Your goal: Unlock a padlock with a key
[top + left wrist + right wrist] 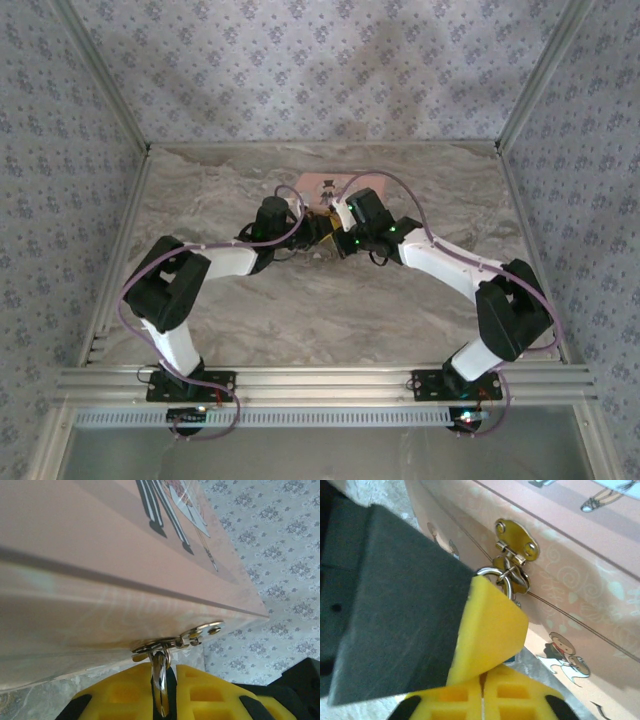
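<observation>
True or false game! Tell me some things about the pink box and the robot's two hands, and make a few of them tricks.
1. The pink tin has cartoon figures printed on it. True.
2. A shiny metal clasp sits on the tin's side. True.
3. The left gripper is wide open and holds nothing. False: it is shut on a thin silvery metal piece hanging at the clasp.
4. The right gripper is far from the tin. False: it is shut, close below the clasp.
5. The table is bright green. False: it looks like grey-beige marble.
</observation>
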